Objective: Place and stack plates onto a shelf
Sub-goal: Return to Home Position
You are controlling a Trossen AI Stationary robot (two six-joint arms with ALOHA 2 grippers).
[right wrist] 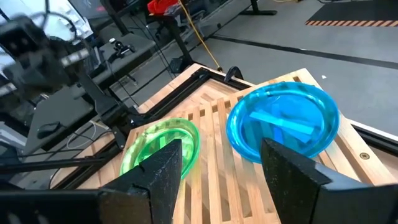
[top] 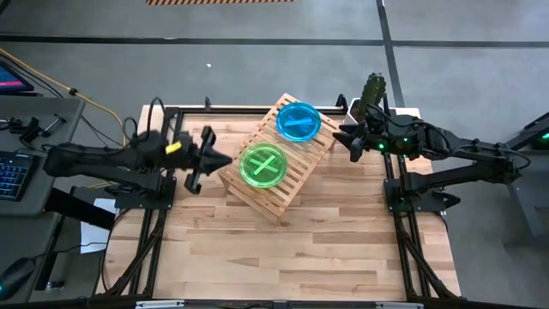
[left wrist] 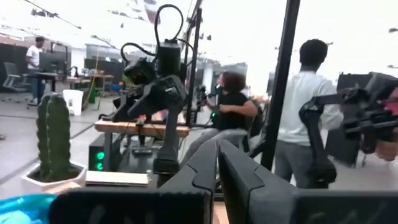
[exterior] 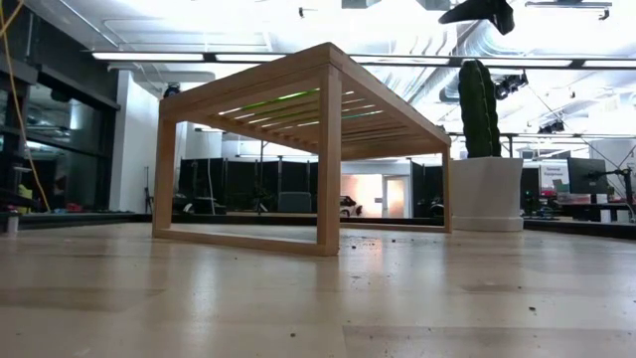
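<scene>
Plates (right wrist: 283, 121): blue stack (top: 298, 121) and green stack (top: 262, 166) on shelf (top: 257, 199), frame centre.
Probably light, stiff, slick; pinch a rim. Fingers: left gripper (top: 225, 159) pressed together, right gripper (top: 345, 142) spread, empty.

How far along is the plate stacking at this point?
Looks essentially done: a blue stack and a green stack sit on the shelf, and no loose plate shows on the table. How many plates each stack holds cannot be counted. Nothing is in hand: the left gripper and right gripper are both empty, one off each side of the shelf. Likely only parking the arms remains.
</scene>
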